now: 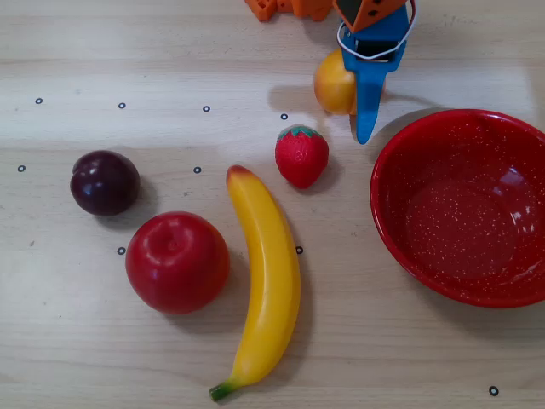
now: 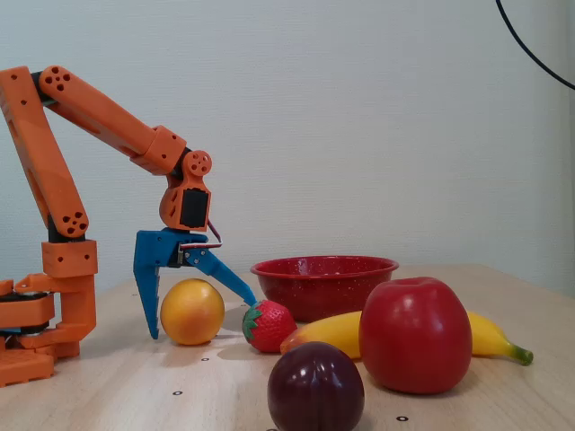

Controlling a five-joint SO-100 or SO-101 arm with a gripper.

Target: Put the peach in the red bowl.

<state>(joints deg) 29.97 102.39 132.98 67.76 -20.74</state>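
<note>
Fingers (image 2: 241, 292) spread astride peach (image 2: 191, 312), red bowl (image 1: 460, 207) nearby

Arm reaching forward, wrist bent down; hand (image 2: 202, 319) spread wide, blue fingers (image 1: 366, 106) pointing tableward

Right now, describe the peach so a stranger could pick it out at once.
Start in the overhead view at the red bowl on the right. Above its upper-left rim, the blue gripper straddles the peach: round, smooth, yellow-orange, unlike the nearby red strawberry.
</note>
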